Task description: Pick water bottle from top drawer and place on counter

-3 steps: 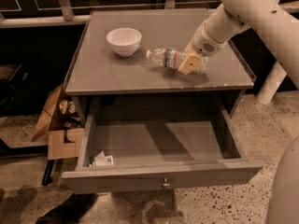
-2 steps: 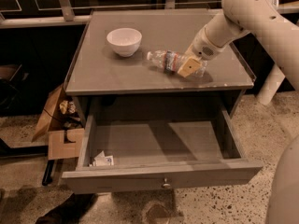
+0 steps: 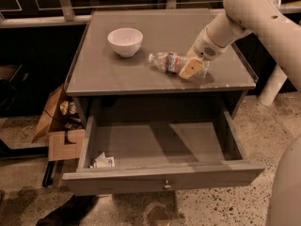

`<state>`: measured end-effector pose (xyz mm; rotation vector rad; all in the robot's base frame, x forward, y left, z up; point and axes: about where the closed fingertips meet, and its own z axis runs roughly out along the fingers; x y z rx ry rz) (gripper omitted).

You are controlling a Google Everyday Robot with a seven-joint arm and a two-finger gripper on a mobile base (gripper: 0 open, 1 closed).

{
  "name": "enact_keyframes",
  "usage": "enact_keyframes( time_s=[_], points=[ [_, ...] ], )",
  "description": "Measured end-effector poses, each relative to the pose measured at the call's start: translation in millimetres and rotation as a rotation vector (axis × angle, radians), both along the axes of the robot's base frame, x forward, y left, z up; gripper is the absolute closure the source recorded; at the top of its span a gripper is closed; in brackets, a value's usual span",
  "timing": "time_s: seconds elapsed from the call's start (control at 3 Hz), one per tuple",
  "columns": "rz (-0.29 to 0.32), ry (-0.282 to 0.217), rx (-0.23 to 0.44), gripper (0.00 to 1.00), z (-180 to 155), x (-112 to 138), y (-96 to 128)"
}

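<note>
Gripper [image 3: 193, 68] down over the base end of the water bottle [image 3: 168, 61], near the front-right corner of the counter [image 3: 117, 76]; clamped or loose, cannot tell. Bottle on its side, cap toward the white bowl [image 3: 125, 40]. Top drawer [image 3: 141, 182] open.

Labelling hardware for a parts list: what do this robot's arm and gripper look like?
The arm is rounded, off-white, with small dark dots. The gripper, by the water bottle on the counter, has a white wrist and a tan wedge-shaped tip. No cables show.

Clear water bottle [image 3: 168, 61] lies on counter [image 3: 136, 76], gripper [image 3: 192, 68] at its base.
</note>
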<state>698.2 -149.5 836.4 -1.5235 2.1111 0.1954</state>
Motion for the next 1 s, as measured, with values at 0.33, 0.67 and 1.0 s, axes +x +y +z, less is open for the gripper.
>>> enact_keyframes(
  time_s=[0.33,0.67,1.0],
  points=[
    [-0.037,0.047,0.008,0.04,-4.7,-2.4,2.0],
    [-0.073,0.078,0.009,0.0,-2.9,-0.4,5.5],
    [-0.074,0.078,0.009,0.0,-2.6,-0.3,5.7]
  ],
)
